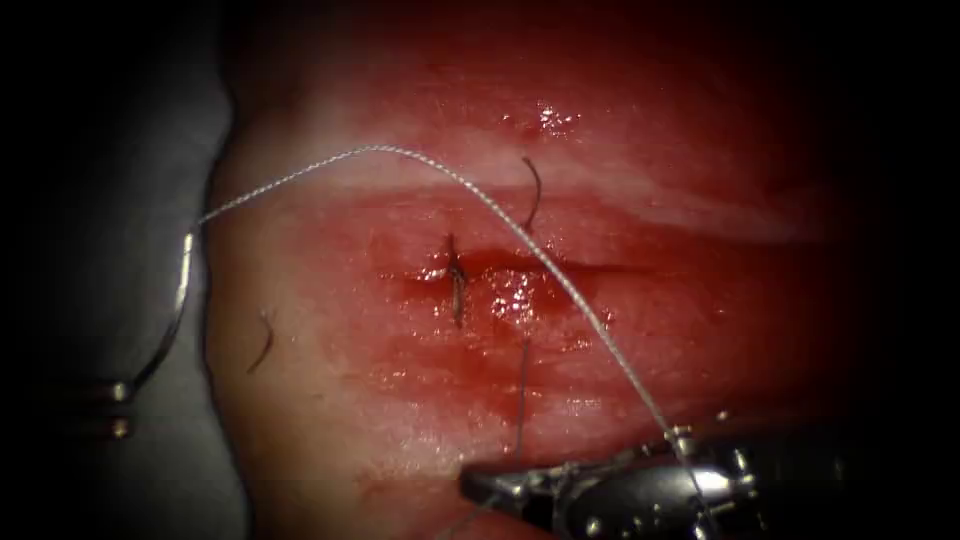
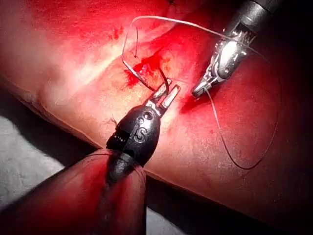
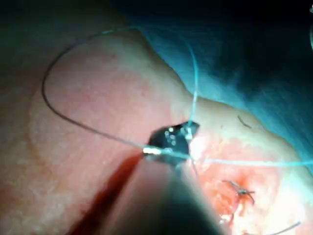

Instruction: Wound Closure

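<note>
Right tool point(image 1: 476, 487): jaws are seen together. The pale thread point(image 1: 380, 149) leaves their tip and also lies across the wrist behind them, so they are judged clamped on the thread.
Left tool point(image 2: 165, 96): jaws are seen slightly apart in the left wrist view, with the curved needle gripped. The needle's dark end point(image 2: 164, 83) curves right at their tips.
Cut point(image 1: 560, 268): lies just beyond the right jaws, in the tissue point(image 1: 700, 330). One dark stitch point(image 1: 456, 285) is set across its left end, with red fluid point(image 1: 512, 300) pooled beside it.
Thread run: from the right jaws it is carried in an arc over the cut to the needle's blunt end, well beyond the jaws.
Needle point(image 1: 181, 300): found in the left jaws, off the tissue over the grey cloth point(image 1: 100, 150). It is not in the tissue and the left jaws' grip on it is seen.
Risk, snagging: the slack loop could be caught on the right tool's wrist or on the stitch, because it is draped over the one and passes near the other.
Risk, needle: it could be turned in the left jaws if the thread is drawn taut.
Risk, slip: the wet surface is judged slick, so tissue hold would be poor.
Surface: glistening, soft and uneven, with loose cut ends point(image 1: 263, 342) lying on it.
Room: open tissue is left beyond the jaws, and the space is tighter around the draped thread.
</note>
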You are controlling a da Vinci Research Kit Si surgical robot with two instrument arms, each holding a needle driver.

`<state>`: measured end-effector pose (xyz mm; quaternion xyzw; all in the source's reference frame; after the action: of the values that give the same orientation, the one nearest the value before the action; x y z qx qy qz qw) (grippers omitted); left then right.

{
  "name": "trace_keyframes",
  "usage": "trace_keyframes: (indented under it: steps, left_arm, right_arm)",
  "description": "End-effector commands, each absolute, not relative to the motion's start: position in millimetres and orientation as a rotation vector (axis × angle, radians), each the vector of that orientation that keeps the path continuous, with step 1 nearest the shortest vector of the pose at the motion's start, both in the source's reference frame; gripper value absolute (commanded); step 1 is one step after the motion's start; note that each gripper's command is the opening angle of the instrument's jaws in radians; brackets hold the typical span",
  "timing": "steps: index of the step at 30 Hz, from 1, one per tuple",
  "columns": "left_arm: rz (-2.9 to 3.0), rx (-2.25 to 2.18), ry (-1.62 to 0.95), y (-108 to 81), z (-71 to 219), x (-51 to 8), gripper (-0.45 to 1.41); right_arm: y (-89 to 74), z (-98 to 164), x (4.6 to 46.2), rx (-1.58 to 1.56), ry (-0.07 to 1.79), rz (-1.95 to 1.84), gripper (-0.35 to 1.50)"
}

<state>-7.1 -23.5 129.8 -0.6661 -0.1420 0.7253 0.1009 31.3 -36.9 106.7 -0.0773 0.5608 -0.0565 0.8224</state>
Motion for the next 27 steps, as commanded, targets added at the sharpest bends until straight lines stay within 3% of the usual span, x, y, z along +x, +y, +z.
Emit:
trace_keyframes:
  steps: [1,8,9,10,12,13,15,20,27]
  left_arm:
    - [2.14,-1.965,-0.426,-24.5,130.4,-7.6,-0.45]
    - [2.144,-1.957,-0.42,-24.4,130.5,-7.3,-0.45]
    - [2.145,-1.954,-0.418,-24.3,130.6,-7.1,-0.45]
    - [2.145,-1.955,-0.419,-24.2,130.6,-6.9,-0.45]
    - [2.145,-1.956,-0.421,-24.2,130.7,-6.7,-0.45]
    - [2.145,-1.957,-0.423,-24.2,130.7,-6.5,-0.45]
    - [2.144,-1.959,-0.429,-24.0,130.6,-6.1,-0.45]
    - [2.142,-1.961,-0.436,-23.8,130.4,-5.6,-0.45]
    - [2.108,-2.017,-0.469,-24.1,130.3,-5.4,-0.45]
  right_arm:
    - [-37.9,106.5,31.7,-0.155,1.195,-0.117,-0.35]
    - [-37.2,106.0,31.2,-0.099,1.225,-0.088,-0.35]
    - [-36.8,106.2,31.1,-0.022,1.228,0.012,-0.25]
    - [-36.4,106.5,30.8,0.006,1.228,0.048,0.14]
    - [-35.7,107.3,30.3,0.081,1.225,0.14,0.64]
    - [-35.3,107.9,29.9,0.112,1.225,0.177,0.83]
    - [-33.8,109.8,27.9,0.175,1.215,0.265,1.01]
    - [-30.8,112.6,23.5,0.218,1.202,0.323,1.09]
    - [-25.7,115.7,20.2,0.316,1.166,0.519,0.88]
